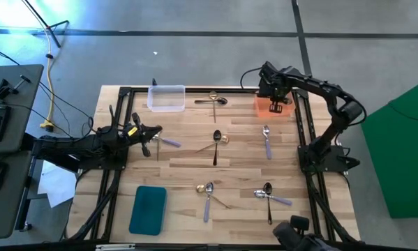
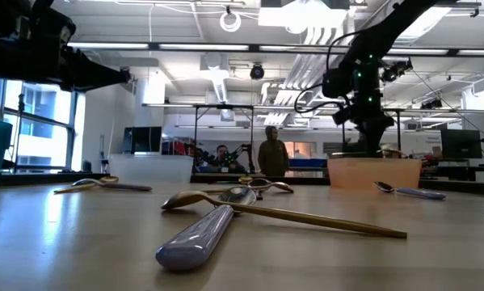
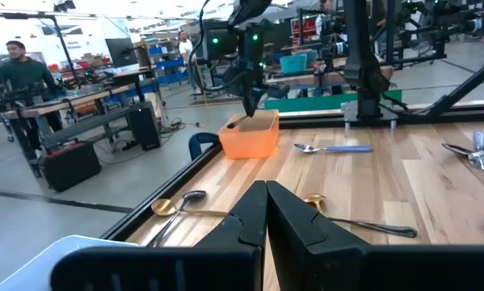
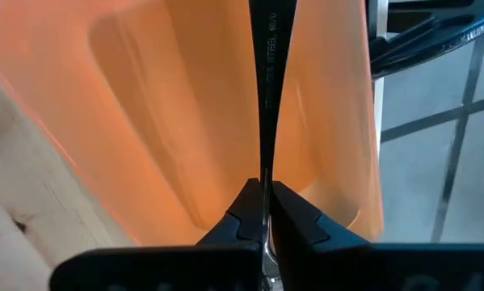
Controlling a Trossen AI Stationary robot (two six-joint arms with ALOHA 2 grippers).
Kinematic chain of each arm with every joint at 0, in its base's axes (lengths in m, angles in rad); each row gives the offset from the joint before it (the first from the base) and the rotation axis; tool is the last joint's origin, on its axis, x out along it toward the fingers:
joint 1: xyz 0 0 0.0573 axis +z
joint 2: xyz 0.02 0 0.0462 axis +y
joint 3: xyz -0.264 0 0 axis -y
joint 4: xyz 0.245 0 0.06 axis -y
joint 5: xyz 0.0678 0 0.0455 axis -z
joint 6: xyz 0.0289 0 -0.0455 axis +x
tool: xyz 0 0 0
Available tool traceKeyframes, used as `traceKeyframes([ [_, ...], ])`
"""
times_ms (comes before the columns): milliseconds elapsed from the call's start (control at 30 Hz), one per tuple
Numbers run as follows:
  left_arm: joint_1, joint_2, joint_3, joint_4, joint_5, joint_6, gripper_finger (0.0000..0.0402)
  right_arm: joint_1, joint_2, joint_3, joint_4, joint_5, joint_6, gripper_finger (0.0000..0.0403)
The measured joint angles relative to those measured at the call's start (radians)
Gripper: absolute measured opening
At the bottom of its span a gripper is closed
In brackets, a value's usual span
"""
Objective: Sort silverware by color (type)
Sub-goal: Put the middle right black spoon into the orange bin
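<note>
Right gripper [image 4: 263, 212] hangs over the orange tray [image 4: 169, 121], its two fingers pinched tight on the thin handle of a black spoon [image 4: 271, 81], which runs straight out ahead of the fingertips above the tray's hollow. From above, this gripper [image 1: 278, 106] sits at the far right corner of the table [image 1: 188, 150], right over the orange tray [image 1: 264, 107].

Nearest to it on the wood lies a lilac-handled silver spoon [image 1: 266, 141], just toward the table's middle from the tray. Farther off are a gold and black pair [image 1: 217, 143] crossed at the centre, another gold and black pair [image 1: 212, 100] beside the clear tray [image 1: 166, 97], a silver and gold pair [image 1: 209, 196], and a black and silver pair [image 1: 270, 198] near the front edge.

Left gripper [image 3: 266, 212] waits well apart at the opposite side, fingers closed together with nothing between them, just beside a lilac-handled spoon [image 1: 168, 142]. A teal tray [image 1: 148, 209] lies at the front left.
</note>
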State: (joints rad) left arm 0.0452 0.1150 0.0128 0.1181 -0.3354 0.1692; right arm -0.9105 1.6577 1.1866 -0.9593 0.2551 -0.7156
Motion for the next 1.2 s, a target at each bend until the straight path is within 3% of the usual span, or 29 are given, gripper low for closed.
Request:
traceKeyframes([
  [333, 0.000, 0.000, 0.000, -0.001, -0.021, 0.018, 0.0003, -0.026, 0.025, 0.000, -0.006, -0.079, 0.043, 0.0000],
  [733, 0.000, 0.000, 0.000, -0.018, -0.054, 0.016, 0.0003, -0.042, 0.116, 0.000, 0.021, -0.084, 0.116, 0.0000],
  [1200, 0.000, 0.000, 0.000, -0.024, -0.054, 0.017, 0.0003, -0.095, 0.136, 0.000, 0.115, -0.114, 0.315, 0.0000],
])
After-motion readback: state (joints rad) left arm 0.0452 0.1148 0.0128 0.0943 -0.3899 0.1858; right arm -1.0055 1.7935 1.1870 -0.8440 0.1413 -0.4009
